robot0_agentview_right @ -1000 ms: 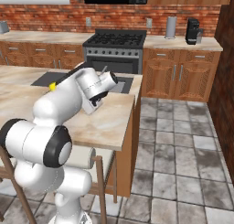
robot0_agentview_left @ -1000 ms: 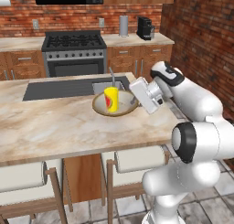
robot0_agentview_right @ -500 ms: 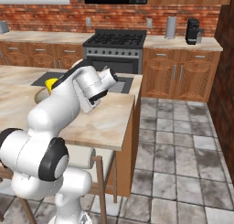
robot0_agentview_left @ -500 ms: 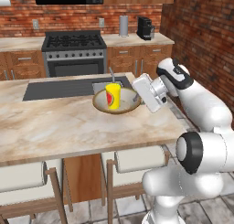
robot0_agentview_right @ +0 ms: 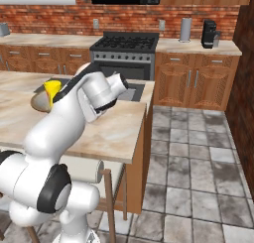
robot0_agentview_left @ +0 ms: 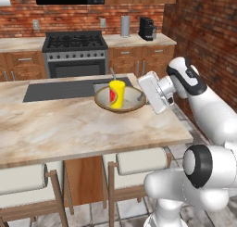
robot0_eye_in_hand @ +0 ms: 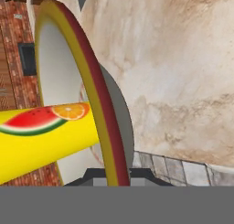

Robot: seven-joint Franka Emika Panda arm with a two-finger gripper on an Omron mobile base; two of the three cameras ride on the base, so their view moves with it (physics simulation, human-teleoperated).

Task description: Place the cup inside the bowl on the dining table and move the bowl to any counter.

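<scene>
Cup first: the small yellow tumbler with the watermelon mark stands upright inside the wide shallow tan bowl with a brown rim, held above the beige marble island surface beside the sink. The tool is pinched on the bowl's near rim, one finger on each side. To carry it well, I'd keep the bowl level and move slowly toward the brick-backed surface, so the tumbler doesn't tip.
</scene>
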